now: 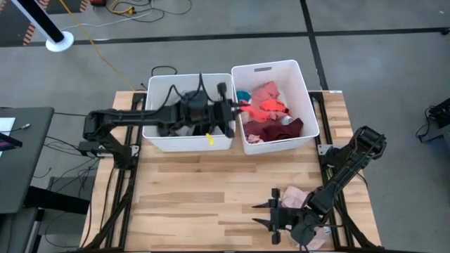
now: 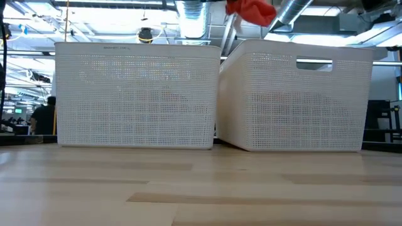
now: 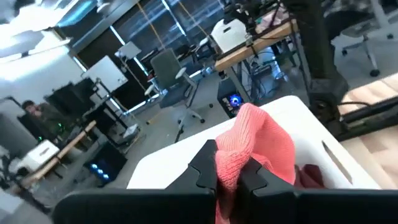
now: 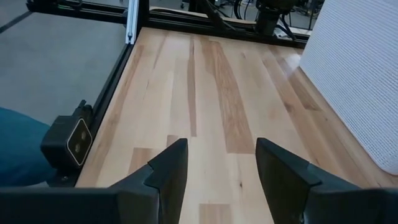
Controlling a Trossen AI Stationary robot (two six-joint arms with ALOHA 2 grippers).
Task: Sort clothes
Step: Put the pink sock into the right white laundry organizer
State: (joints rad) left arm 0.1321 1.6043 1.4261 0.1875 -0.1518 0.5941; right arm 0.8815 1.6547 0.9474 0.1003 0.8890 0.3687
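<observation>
A release is looming above the right-hand bin (image 1: 306,105) — the left gripper (image 1: 238,107), pinching a coral knit garment (image 3: 255,149), is about to let it go — the right gripper (image 1: 264,213) is idling open-fingered, well clear.

My left hand (image 1: 242,107) pinched a coral-red knitted garment (image 3: 252,146) above the right bin (image 1: 306,98), where pink, red and maroon clothes (image 1: 271,116) lay heaped, while a pale pink piece (image 1: 294,198) lay crumpled on the surface (image 1: 211,190).
</observation>
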